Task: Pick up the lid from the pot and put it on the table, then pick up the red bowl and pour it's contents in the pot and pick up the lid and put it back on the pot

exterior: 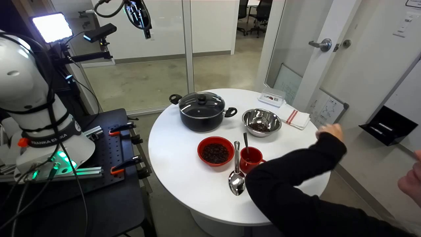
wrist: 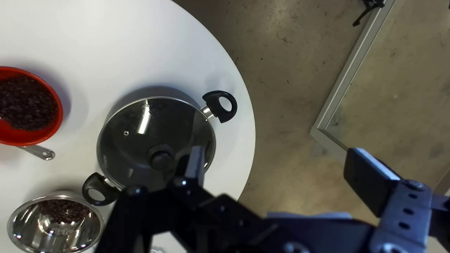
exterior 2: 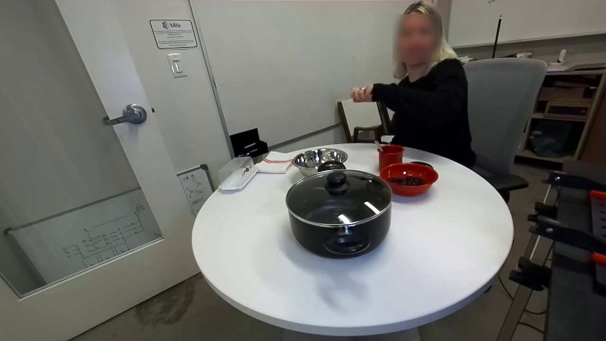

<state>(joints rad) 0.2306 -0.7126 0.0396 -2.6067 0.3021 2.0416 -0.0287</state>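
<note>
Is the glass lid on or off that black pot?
On. In both exterior views the lid lies flat across the top of the pot, its black knob upward.

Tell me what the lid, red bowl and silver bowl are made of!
The lid looks like clear glass, glossy with bright light streaks. The silver bowl seems polished metal, mirror bright inside. The red bowl looks smooth, softly shiny: maybe plastic or ceramic.

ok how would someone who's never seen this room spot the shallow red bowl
Go to the round white table and find the wide black lidded pot. In an exterior view, the shallow round red bowl of dark pieces sits just in front of that pot. It is red, unlike the shiny steel bowl, and wide and handleless, unlike the small red mug.
</note>
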